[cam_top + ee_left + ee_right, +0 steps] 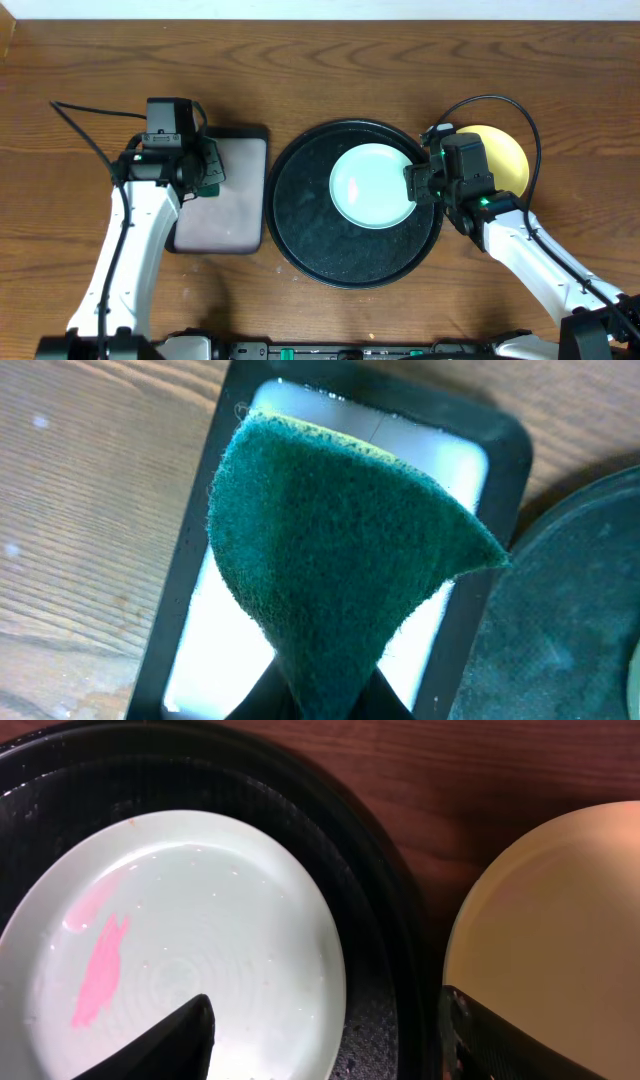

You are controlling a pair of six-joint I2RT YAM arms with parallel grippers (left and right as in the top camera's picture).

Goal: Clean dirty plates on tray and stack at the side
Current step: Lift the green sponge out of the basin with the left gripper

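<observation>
Two fingers of my right gripper [328,1020] stand spread wide, grasping nothing. One hangs over the mint green plate [200,910] lying in the black tray [390,920], its pink smear [100,970] further left. The other hangs over the pale yellow plate [560,920] on the table [320,60], just beside that tray. My left gripper [207,172] is clenched on a green sponge [330,560] above the rectangular tray [190,560].

You can read no text, label, brand, number or sign on anything shown in any of these three views.
</observation>
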